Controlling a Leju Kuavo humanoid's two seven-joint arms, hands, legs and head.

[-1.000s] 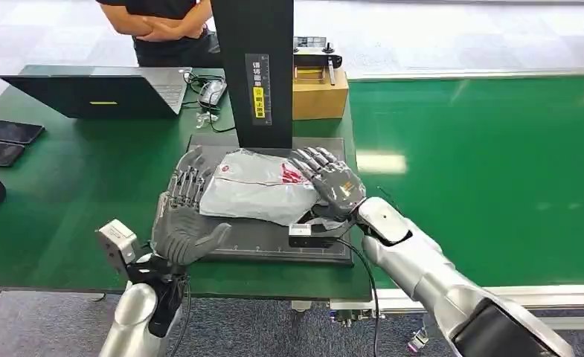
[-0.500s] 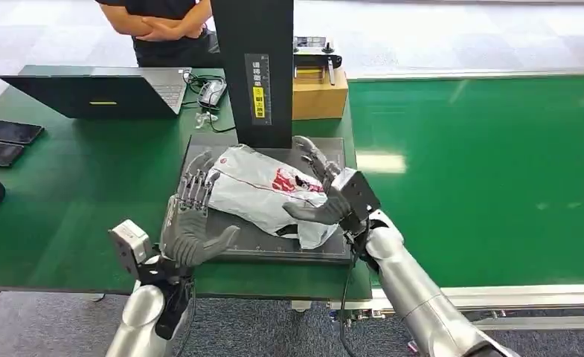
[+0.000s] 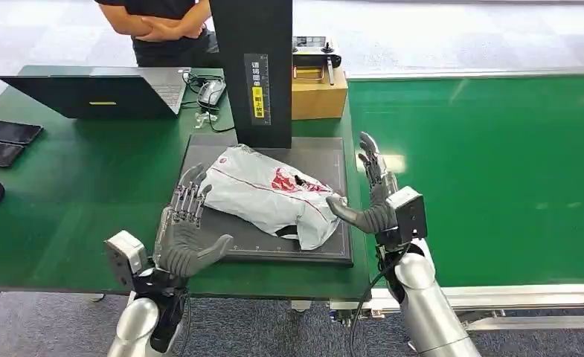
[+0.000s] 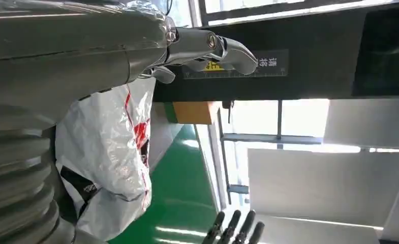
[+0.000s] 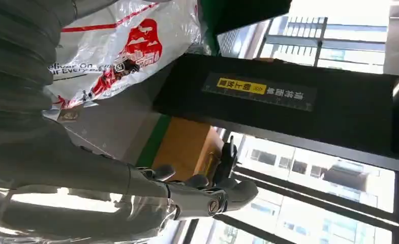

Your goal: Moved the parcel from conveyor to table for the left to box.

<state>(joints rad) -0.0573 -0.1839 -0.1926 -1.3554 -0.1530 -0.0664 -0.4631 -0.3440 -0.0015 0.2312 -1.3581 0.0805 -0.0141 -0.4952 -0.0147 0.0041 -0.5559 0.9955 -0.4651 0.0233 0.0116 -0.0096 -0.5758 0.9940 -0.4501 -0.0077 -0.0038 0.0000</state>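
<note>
The parcel (image 3: pixel 270 195), a grey plastic mailer with red print, lies across the black scale platform (image 3: pixel 329 249) on the green table. It also appears in the left wrist view as the parcel (image 4: pixel 111 147) and in the right wrist view as the parcel (image 5: pixel 121 46). My left hand (image 3: pixel 184 230) stands upright at the platform's near left edge, fingers spread, just beside the parcel's left end and holding nothing. My right hand (image 3: pixel 374 197) is raised at the platform's right edge, fingers apart, its thumb close to the parcel's right end; contact is unclear.
A black upright post (image 3: pixel 253 71) rises behind the platform, with a cardboard box (image 3: pixel 320 93) to its right. A laptop (image 3: pixel 99 91) and phones (image 3: pixel 6 141) lie on the table's left side. A person (image 3: pixel 166 26) stands at the far edge. The green conveyor (image 3: pixel 489 171) runs on the right.
My right hand has lifted off the parcel and drawn back right to the platform's edge. The parcel has settled flat. My left hand has stayed nearly still.
</note>
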